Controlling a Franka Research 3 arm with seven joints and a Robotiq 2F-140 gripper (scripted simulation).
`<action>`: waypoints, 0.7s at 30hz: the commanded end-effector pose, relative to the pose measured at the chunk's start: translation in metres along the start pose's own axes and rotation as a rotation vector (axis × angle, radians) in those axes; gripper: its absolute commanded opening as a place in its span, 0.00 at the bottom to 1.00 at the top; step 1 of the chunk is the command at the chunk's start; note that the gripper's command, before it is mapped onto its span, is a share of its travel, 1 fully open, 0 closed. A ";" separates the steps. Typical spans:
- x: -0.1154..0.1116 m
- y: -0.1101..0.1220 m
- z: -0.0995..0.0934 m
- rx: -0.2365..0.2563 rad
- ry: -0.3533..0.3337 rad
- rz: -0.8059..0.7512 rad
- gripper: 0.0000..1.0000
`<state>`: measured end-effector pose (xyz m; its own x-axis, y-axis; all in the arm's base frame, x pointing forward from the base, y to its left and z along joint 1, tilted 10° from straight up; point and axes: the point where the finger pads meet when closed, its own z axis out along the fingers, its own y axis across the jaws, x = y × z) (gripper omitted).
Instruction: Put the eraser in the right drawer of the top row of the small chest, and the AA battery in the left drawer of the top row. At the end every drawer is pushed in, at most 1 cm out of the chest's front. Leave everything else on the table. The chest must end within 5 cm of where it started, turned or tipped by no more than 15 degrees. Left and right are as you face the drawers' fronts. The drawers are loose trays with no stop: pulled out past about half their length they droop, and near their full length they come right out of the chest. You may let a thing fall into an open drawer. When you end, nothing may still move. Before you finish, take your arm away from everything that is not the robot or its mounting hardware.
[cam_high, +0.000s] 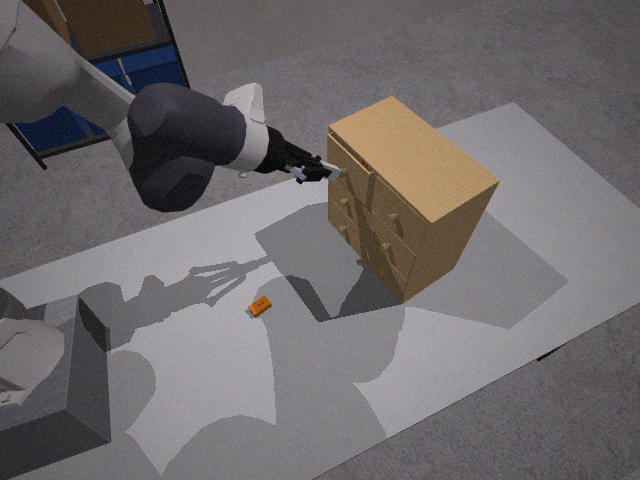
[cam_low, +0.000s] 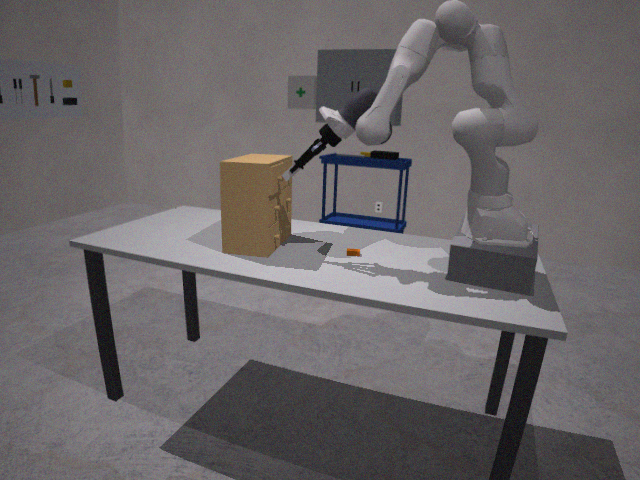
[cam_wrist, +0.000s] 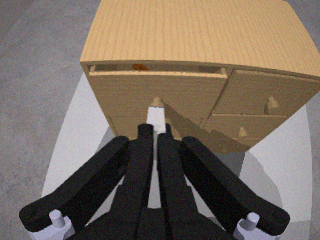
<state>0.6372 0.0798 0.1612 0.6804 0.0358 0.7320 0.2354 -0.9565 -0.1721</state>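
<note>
The arm reached out high from its base, rising to a bent elbow and then sloping down through the forearm to a dark wrist section. The gripper (cam_high: 334, 172) (cam_low: 287, 175) (cam_wrist: 156, 117) pointed forward and downward at a slant, its two fingers brought together (black linkages spread wide on either side of them in the wrist view), the pale fingertips pressed side by side with nothing between them.

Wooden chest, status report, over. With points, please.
Black gripper (cam_high: 333, 172) (cam_low: 287, 175) (cam_wrist: 156, 117) shut, at top-left drawer's knob. Top-left wooden drawer (cam_high: 348, 161) (cam_wrist: 155, 90) slightly out, small orange item (cam_high: 364, 164) (cam_wrist: 140, 67) inside. Nothing seen blocking it.
</note>
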 end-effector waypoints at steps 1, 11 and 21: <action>0.000 0.001 0.002 -0.001 -0.006 0.000 0.00; 0.003 0.001 0.005 -0.001 -0.006 0.000 0.00; 0.003 0.001 0.005 -0.001 -0.006 0.000 0.00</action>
<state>0.6429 0.0806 0.1613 0.6802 0.0385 0.7320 0.2366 -0.9567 -0.1695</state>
